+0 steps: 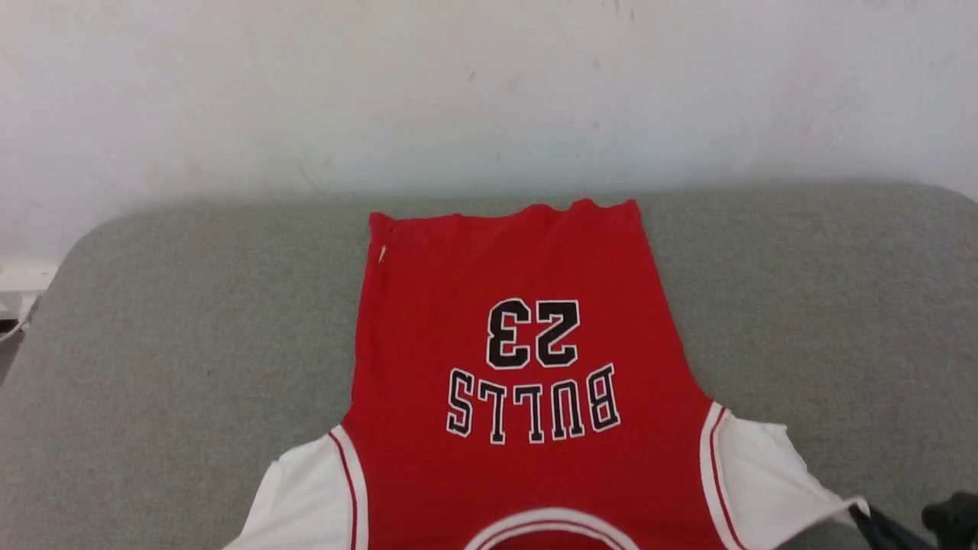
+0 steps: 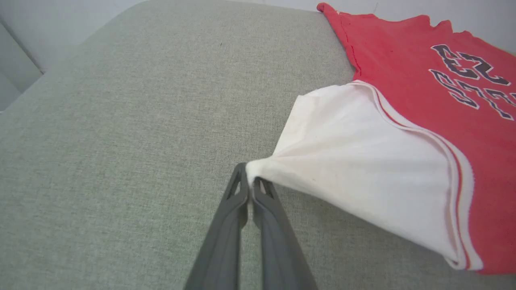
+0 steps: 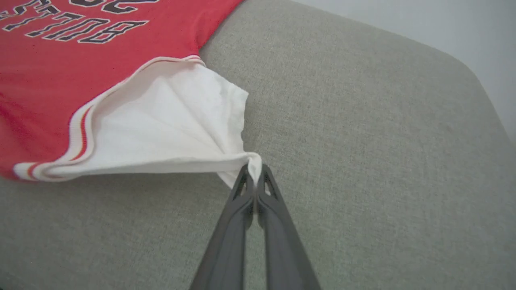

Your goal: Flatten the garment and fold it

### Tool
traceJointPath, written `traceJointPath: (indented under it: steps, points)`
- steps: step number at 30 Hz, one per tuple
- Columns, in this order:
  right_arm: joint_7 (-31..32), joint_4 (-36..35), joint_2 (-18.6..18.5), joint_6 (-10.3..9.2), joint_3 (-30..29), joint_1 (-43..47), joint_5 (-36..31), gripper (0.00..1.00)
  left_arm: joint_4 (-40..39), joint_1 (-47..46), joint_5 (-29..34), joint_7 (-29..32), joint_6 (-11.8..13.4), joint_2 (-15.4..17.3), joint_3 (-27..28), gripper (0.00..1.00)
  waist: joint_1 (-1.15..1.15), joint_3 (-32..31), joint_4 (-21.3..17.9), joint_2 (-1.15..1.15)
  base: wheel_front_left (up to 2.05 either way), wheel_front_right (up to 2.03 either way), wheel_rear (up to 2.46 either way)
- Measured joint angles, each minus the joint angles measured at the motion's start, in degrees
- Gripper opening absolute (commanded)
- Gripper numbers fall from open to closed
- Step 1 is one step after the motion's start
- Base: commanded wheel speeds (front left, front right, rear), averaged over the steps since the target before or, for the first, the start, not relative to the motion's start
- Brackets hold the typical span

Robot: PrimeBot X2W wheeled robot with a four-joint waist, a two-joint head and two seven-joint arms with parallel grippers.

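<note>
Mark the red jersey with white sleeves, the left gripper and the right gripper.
red jersey with white sleeves [image 1: 527, 252]: head view, red cloth between hem and number.
left gripper [image 2: 249, 180]: left wrist view, fingertips shut on a sleeve corner.
right gripper [image 3: 254, 173]: right wrist view, fingertips shut on a sleeve corner.

Your red jersey lies face up on the grey surface, with its hem toward the white wall and its collar at the frame's near edge, so the black-and-white "23" and "BULLS" read upside down to you. The hem is slightly rippled. The white left sleeve spreads flat at lower left. At lower right, the right sleeve is drawn out to a point that meets your dark right claw at the frame's corner.
</note>
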Motion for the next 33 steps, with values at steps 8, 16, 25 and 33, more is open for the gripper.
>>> traceJointPath:
  steps: [8, 16, 25, 33]
  points:
    - [4.89, -1.49, 0.73, 0.01, -0.77, 8.74, -1.99, 0.0, 0.59, 2.63, -0.52, 0.09, 0.15, -0.15, -0.34, 0.0, 0.01, 0.34, 0.36, 0.0, 0.0, 0.0, 0.0]
    - [5.83, -2.99, 2.04, 0.0, -1.08, 7.71, -1.58, 1.0, 1.59, 2.26, -0.47, 0.07, -0.54, -1.01, -0.33, 0.0, 0.01, 0.32, 0.57, 0.0, 0.0, 0.0, 0.0]
    - [8.87, -12.37, -0.78, -0.02, -9.69, -3.11, -0.66, 1.0, -0.26, 0.52, 1.31, 0.04, -1.25, -1.47, 0.93, 0.0, 0.01, 0.66, 1.43, 0.0, 0.0, 0.0, 0.0]
    - [16.74, -15.6, -3.07, -0.07, -8.62, -23.86, 0.78, 1.0, -2.72, -1.42, 4.25, 0.0, -2.54, -3.02, 1.62, 0.0, 0.01, 3.26, 3.83, 0.0, 0.0, 0.0, 0.0]
